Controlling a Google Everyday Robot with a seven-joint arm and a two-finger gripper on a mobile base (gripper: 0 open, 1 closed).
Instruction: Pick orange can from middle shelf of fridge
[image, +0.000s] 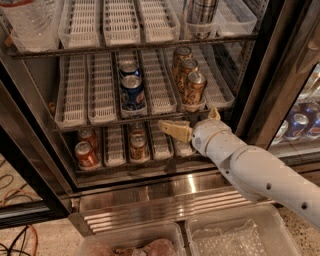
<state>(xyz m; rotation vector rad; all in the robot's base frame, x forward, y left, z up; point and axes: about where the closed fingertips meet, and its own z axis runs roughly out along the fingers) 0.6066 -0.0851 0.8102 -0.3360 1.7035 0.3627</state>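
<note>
Three amber-orange cans stand in a lane at the right of the middle shelf (75, 102); the front orange can (194, 88) is at the shelf's edge, with the other two (185, 71) behind it. My gripper (189, 120) is just below and in front of that can, at the level of the shelf's front edge. Its beige fingers (174, 130) are spread apart and hold nothing. One points left and the other points up towards the can. My white arm comes in from the lower right.
Two blue cans (132, 93) stand in the middle lane of the same shelf. The rack below holds red-orange cans (85, 154) and dark cans (138, 146). A silver can (200, 14) is on the top shelf. The dark door frame (270, 75) is at the right. Plastic bins (227, 235) sit below.
</note>
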